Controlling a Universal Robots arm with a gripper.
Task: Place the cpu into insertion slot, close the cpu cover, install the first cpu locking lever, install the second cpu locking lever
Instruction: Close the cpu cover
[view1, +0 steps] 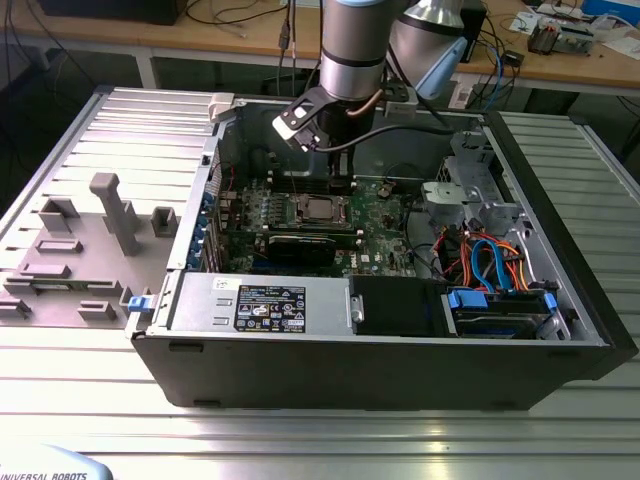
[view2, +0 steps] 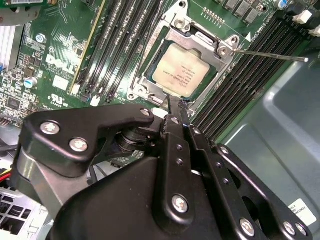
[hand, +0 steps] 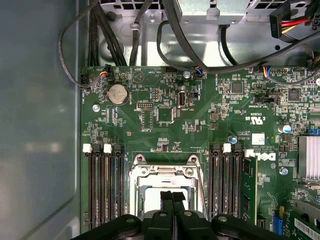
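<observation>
The cpu (view2: 182, 70) lies flat in the insertion slot (view2: 143, 84), its dull silver top showing. The cpu cover (view2: 200, 37) is folded down over it as a silver frame around the chip. A thin metal locking lever (view2: 270, 55) sticks out free from one corner of the socket, over the memory slots. My gripper (view2: 175, 102) is shut with nothing between its fingers, its tips just above the socket's edge. In the first wrist view the gripper (hand: 172, 196) hangs over the cover (hand: 162, 172). In the exterior view the gripper (view1: 340, 180) is behind and to the right of the cpu (view1: 320, 210).
Black memory slots (hand: 105, 185) run along both sides of the socket. A memory module stands in front of it, with the power supply (view1: 260, 305) nearer still. Coloured cables (view1: 490, 260) and a drive bay fill the exterior view's right. The case walls (view1: 380, 360) enclose the board.
</observation>
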